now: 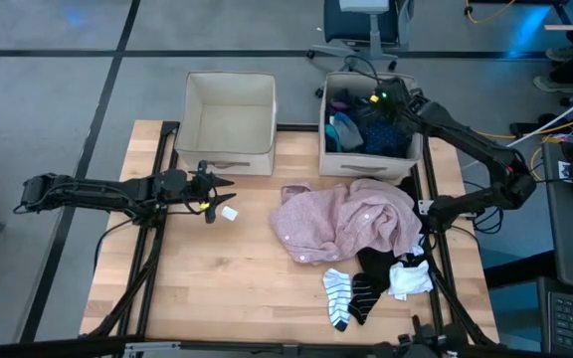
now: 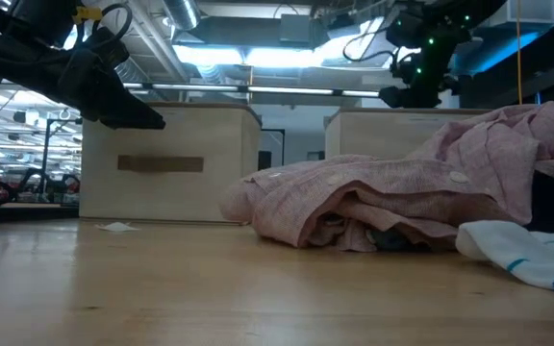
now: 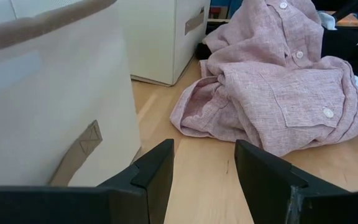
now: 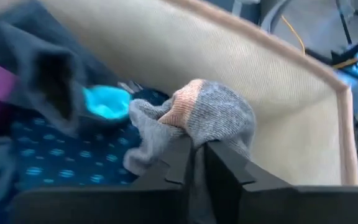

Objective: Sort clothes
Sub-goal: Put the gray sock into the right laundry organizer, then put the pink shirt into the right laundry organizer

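The right gripper (image 4: 197,158), over the right bin (image 1: 366,159), pinches a grey sock (image 4: 213,121) with an orange-pink patch; the left gripper (image 3: 204,168) stands released, empty.

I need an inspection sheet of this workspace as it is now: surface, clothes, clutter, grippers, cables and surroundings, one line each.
Surface: wooden table, two beige bins at its far edge.
Job's things: pink shirt heaped on the table; striped sock, black pieces and white sock beside it; right bin holds clothes, left bin looks empty.
Clutter: small white scrap.
Grippers: left gripper open, empty, near the left bin; right gripper in the right bin, nearly closed on a grey sock.
Cables: yellow cable on the floor.
Surroundings: chair base.
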